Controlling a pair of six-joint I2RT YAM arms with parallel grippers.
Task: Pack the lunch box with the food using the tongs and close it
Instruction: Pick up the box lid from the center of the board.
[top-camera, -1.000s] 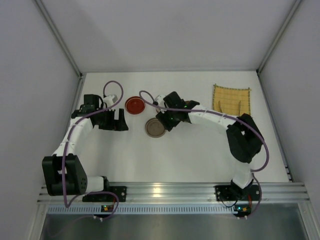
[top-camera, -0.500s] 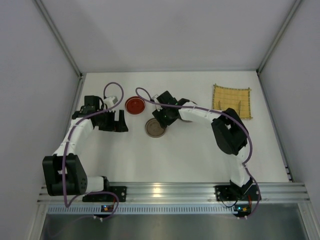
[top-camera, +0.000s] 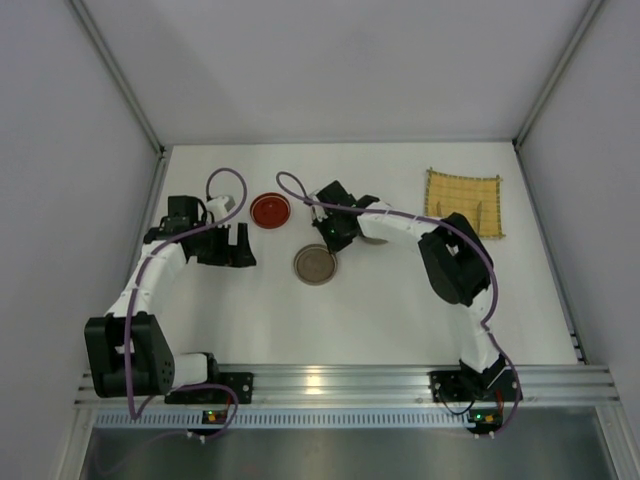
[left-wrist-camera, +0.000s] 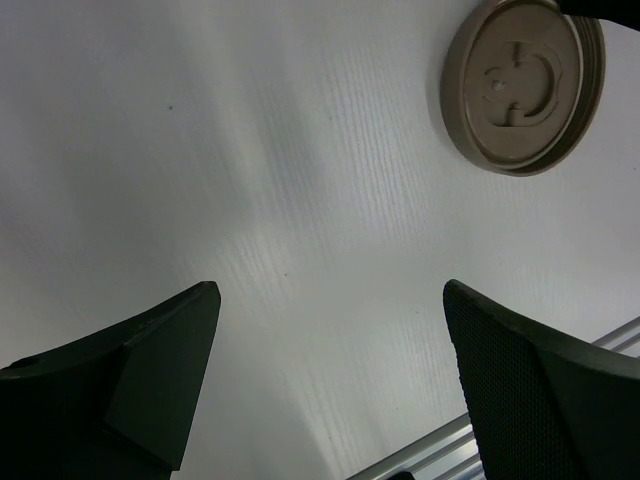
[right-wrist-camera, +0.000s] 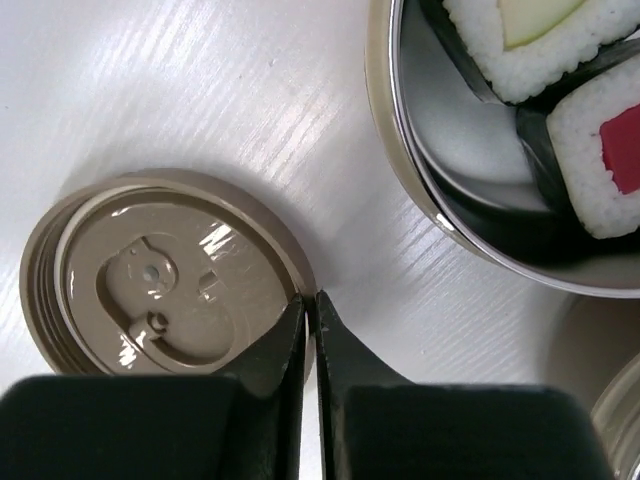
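Top view: the brown lid (top-camera: 314, 265) lies flat on the table (top-camera: 400, 300), between the two arms. It is just on the near side of the right gripper (top-camera: 333, 238) and well apart from the left gripper (top-camera: 232, 245), so the right arm is the nearer one. A red dish (top-camera: 270, 210) stands to the far left of the lid and a yellow mat (top-camera: 463, 200) at the far right. I cannot make out the tongs here.

Left wrist view: the two fingers (left-wrist-camera: 150, 380) stand wide apart with only bare table between them. The lid is far off, at the upper right.

Right wrist view: the jaws are pressed together and grip the rim of the lid. Their tips sit at the right edge of the lid. The lunch box tin (right-wrist-camera: 385, 140) is at the upper right, uncovered, with rice rolls (right-wrist-camera: 520, 45) inside. To close it, I judge the lid must travel right.
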